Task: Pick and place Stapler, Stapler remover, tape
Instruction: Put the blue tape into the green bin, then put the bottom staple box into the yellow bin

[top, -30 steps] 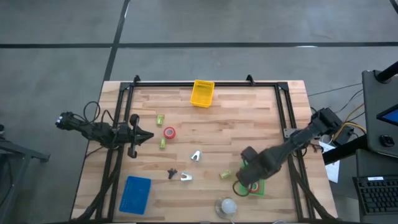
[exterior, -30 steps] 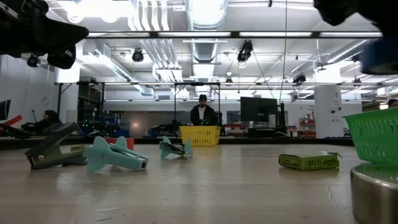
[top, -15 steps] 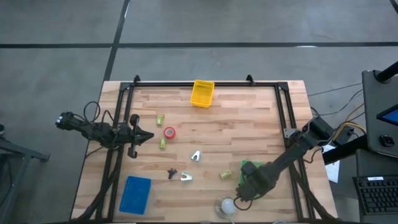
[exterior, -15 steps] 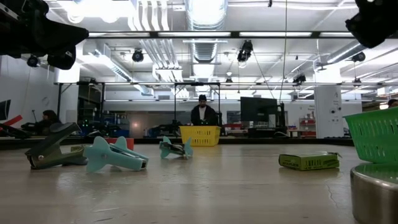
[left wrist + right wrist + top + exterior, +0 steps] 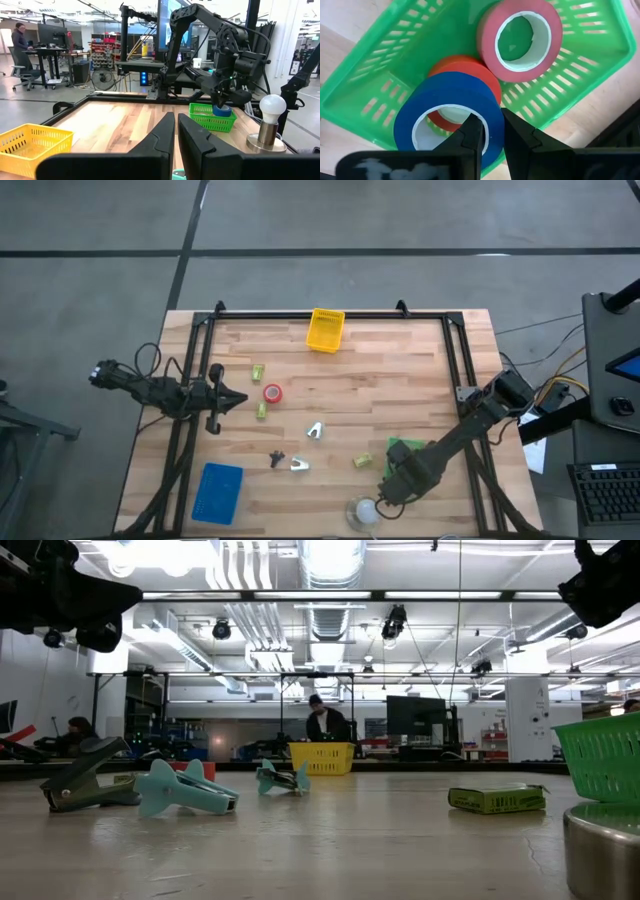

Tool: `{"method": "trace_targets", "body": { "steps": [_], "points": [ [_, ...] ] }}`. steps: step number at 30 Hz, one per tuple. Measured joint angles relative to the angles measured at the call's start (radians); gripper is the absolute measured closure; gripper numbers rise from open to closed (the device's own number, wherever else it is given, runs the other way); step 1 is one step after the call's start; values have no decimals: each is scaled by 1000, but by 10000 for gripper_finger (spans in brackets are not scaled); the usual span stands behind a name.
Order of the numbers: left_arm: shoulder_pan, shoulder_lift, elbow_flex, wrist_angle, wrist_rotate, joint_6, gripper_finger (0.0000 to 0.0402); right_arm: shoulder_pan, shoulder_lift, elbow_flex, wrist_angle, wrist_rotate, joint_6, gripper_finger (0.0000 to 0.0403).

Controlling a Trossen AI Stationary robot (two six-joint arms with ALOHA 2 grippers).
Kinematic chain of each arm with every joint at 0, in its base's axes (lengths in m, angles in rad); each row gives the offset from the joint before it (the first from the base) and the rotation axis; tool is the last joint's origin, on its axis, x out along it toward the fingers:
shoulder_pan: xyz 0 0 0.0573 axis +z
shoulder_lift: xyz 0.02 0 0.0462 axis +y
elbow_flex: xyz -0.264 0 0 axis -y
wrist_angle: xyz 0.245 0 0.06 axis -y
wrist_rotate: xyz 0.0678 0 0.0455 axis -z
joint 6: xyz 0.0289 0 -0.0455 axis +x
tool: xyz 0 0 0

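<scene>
While the right end effector (image 5: 491,131) pinches the blue tape (image 5: 451,107) over the green basket (image 5: 380,70), holding pink and red rolls beneath, another red tape (image 5: 272,392), staplers and removers wait on the worktop (image 5: 380,380).

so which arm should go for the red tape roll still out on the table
Left. Its tool waits right beside the red tape roll on the table's left half, while the right tool is over the green basket, pinching the blue tape roll.

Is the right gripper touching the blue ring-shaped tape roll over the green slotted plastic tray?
Touching. The right wrist view shows the right gripper pinching the blue tape roll's wall over the green tray.
</scene>
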State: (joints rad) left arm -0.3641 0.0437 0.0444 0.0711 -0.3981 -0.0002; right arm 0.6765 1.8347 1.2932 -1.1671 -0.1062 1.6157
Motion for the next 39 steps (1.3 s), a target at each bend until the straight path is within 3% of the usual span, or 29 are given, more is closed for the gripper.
{"method": "trace_targets", "body": {
  "steps": [6, 18, 25, 39],
  "points": [
    [0, 0, 0, 0, 0, 0, 376, 2, 0, -1, 4, -7, -19, 340],
    [0, 0, 0, 3, 0, 0, 376, 2, -12, -3, -48, -1, -5, 246],
    [0, 0, 0, 4, 0, 0, 376, 2, -24, 28, -71, 5, -22, 214],
    [0, 0, 0, -1, 0, 0, 376, -49, -82, 61, -84, 229, -128, 216]
  ]
}}
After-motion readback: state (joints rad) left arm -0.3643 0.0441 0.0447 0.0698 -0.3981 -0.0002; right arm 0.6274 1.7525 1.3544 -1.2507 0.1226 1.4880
